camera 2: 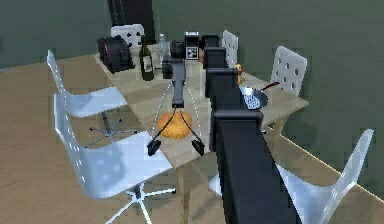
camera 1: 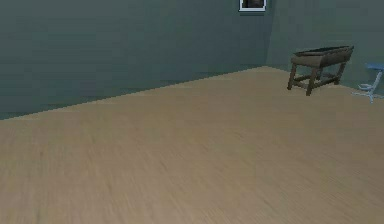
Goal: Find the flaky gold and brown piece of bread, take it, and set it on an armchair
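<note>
A gold and brown lump of bread (camera 2: 172, 125) shows over the light wooden dining table (camera 2: 120, 115) in the arm side view. My arm (camera 2: 235, 130) runs up from the bottom edge across the table. The gripper (camera 2: 176, 146) hangs left of the arm's far end. Its two thin fingers (camera 2: 156, 143) reach down on either side of the bread. The tabletop lies right behind the bread, so I cannot tell whether the gripper holds anything.
White chairs (camera 2: 110, 160) ring the table. On it stand a dark bottle (camera 2: 147, 60), a black box-like appliance (camera 2: 115, 52) and a pan (camera 2: 256, 99). In the forward view, bare wood floor (camera 1: 190, 150) runs to a teal wall, with a dark wooden bench (camera 1: 320, 65) at the right.
</note>
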Controlling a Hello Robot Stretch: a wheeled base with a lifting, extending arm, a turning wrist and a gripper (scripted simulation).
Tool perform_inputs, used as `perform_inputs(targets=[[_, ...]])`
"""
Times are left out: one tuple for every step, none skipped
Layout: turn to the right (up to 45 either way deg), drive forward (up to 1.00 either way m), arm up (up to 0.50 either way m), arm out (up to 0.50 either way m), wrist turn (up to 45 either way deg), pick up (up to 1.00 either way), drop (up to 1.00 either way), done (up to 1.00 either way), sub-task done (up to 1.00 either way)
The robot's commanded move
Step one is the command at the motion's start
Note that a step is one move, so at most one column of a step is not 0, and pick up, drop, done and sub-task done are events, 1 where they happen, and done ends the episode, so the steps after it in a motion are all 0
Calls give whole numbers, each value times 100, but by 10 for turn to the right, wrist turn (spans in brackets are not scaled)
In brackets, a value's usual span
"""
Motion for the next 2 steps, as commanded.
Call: perform_inputs(targets=[[0, 0, 0, 0, 450, 0, 0, 0, 0], [0, 0, 0, 0, 450, 0, 0, 0, 0]])
